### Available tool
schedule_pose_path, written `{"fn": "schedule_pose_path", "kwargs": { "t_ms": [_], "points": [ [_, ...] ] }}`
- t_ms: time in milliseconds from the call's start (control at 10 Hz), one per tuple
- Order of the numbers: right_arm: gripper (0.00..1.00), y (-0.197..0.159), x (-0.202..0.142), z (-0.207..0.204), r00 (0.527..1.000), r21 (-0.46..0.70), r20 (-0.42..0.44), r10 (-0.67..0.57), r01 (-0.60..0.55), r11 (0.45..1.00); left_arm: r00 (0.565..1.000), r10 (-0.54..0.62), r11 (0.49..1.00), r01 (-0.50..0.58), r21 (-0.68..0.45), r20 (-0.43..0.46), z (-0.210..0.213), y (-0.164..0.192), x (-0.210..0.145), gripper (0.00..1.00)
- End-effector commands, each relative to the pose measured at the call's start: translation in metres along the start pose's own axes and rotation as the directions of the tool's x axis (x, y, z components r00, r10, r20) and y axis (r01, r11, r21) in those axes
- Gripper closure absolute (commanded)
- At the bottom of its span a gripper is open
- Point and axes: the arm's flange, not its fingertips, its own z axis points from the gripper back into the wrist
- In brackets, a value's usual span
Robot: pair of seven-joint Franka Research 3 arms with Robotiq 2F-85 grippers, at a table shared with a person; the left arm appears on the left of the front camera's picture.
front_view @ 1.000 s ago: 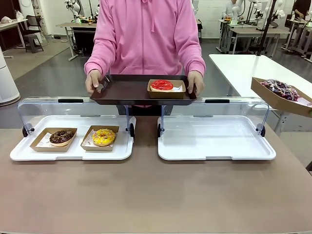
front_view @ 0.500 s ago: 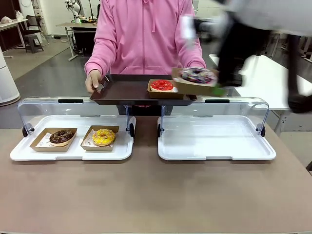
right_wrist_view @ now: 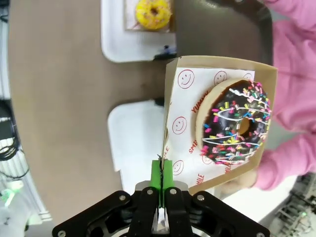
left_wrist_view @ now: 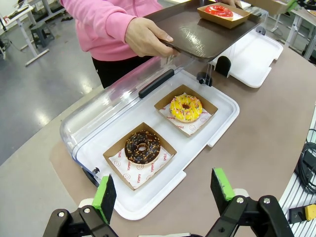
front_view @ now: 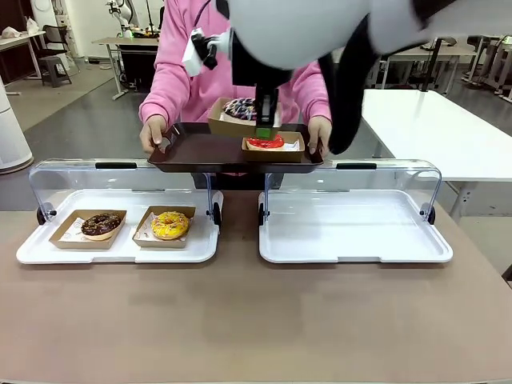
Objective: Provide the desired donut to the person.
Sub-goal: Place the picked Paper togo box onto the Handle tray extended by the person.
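Observation:
The person in a pink hoodie holds a dark brown tray in both hands at the table's far side. A red-glazed donut in a cardboard box lies on its right part. My right gripper is shut on the edge of a cardboard box with a chocolate sprinkle donut, held just above the tray's middle. In the right wrist view the sprinkle donut lies in its box, whose edge my right gripper pinches. My left gripper stands open on the near side of the left case.
The left display case, lid up, holds a chocolate donut and a yellow donut in boxes. The right display case is open and bare. A white table stands at the far right.
My right arm has swung in from the right, carrying the sprinkle donut box leftward over the person's tray. The tray and the person's hands have stayed still.

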Motion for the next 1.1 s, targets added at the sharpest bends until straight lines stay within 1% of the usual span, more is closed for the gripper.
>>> {"fn": "schedule_pose_path", "kwargs": {
  "t_ms": [0, 100, 200, 300, 900, 1000],
  "points": [
    [0.99, -0.007, 0.022, -0.022, 1.0, -0.095, 0.012, 0.021, -0.02, 0.995, 1.0, -0.001, 1.0, 0.001, -0.004, 0.007, 0.0, 0.001, -0.002, 0.0],
    [0.99, -0.008, 0.032, -0.031, 0.999, -0.097, 0.023, 0.031, -0.029, 0.995, 1.0, -0.001, 1.0, 0.001, -0.004, 0.007, 0.0, 0.001, -0.002, 0.0],
    [0.99, -0.009, 0.027, -0.029, 0.997, -0.108, 0.068, 0.043, -0.036, 0.994, 1.0, -0.001, 1.0, 0.001, -0.004, 0.007, 0.0, 0.001, -0.002, 0.0],
    [0.99, -0.005, 0.021, -0.028, 0.999, -0.059, 0.023, 0.047, -0.046, 0.997, 1.0, -0.001, 1.0, 0.001, -0.004, 0.007, 0.0, 0.001, -0.002, 0.0],
    [0.99, -0.006, 0.023, -0.033, 0.998, -0.063, 0.022, 0.054, -0.052, 0.997, 1.0, -0.001, 1.0, 0.001, -0.004, 0.007, 0.0, 0.001, -0.002, 0.0],
    [0.99, -0.024, 0.032, -0.042, 0.997, -0.037, 0.039, 0.062, -0.06, 0.998, 1.0, -0.001, 1.0, 0.001, -0.004, 0.007, 0.0, 0.001, -0.002, 0.0]
  ]
}}
